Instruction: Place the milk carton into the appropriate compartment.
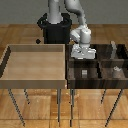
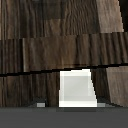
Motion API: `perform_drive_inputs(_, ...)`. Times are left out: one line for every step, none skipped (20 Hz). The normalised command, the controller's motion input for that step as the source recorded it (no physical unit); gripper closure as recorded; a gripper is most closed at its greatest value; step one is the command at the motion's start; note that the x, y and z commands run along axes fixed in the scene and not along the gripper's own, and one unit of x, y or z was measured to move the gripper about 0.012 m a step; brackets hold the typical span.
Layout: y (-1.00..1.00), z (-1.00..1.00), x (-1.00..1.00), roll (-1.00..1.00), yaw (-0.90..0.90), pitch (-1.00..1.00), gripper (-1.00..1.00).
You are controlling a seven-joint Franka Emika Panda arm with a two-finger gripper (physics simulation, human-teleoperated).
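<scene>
My gripper (image 1: 82,54) hangs low over the far cell of the dark brown four-cell tray (image 1: 71,75), on the exterior view's left side. In the wrist view the gripper (image 2: 71,104) is open around the milk carton (image 2: 75,89), a pale box with a white top between the fingertips (image 2: 40,104). Dark striped wood lies below it. The compartment with the short pale grey block (image 1: 84,72) is the near cell on the same side, just in front of the gripper. The carton is hard to make out under the hand in the exterior view.
The big light tan undivided tray (image 1: 10,65) stands at the exterior view's left, touching the dark tray. A whitish round thing (image 1: 116,70) sits in the near cell on the exterior view's right, and a taller grey thing (image 1: 114,48) in the far one. The robot's black base (image 1: 54,27) is behind.
</scene>
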Motion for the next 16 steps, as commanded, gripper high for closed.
perform_drive_inputs(0.00,0.00,0.00,0.00,0.00,0.00,1.00)
perform_drive_inputs(0.00,0.00,0.00,0.00,0.00,0.00,1.00)
perform_drive_inputs(0.00,0.00,0.00,0.00,0.00,0.00,1.00)
perform_drive_inputs(0.00,0.00,0.00,0.00,0.00,0.00,1.00)
perform_drive_inputs(0.00,0.00,0.00,0.00,0.00,0.00,1.00)
perform_drive_inputs(0.00,1.00,0.00,0.00,0.00,0.00,1.00)
perform_drive_inputs(0.00,0.00,0.00,0.00,0.00,0.00,1.00)
perform_drive_inputs(0.00,1.00,0.00,0.00,0.00,0.00,1.00)
perform_drive_inputs(0.00,1.00,0.00,0.00,0.00,0.00,1.00)
perform_drive_inputs(0.00,1.00,0.00,0.00,0.00,0.00,1.00)
perform_drive_inputs(0.00,1.00,0.00,0.00,0.00,0.00,1.00)
perform_drive_inputs(0.00,1.00,0.00,0.00,0.00,0.00,1.00)
perform_drive_inputs(0.00,1.00,0.00,0.00,0.00,0.00,1.00)
perform_drive_inputs(0.00,1.00,0.00,0.00,0.00,0.00,1.00)
perform_drive_inputs(0.00,1.00,0.00,0.00,0.00,0.00,1.00)
perform_drive_inputs(1.00,0.00,0.00,0.00,0.00,0.00,1.00)
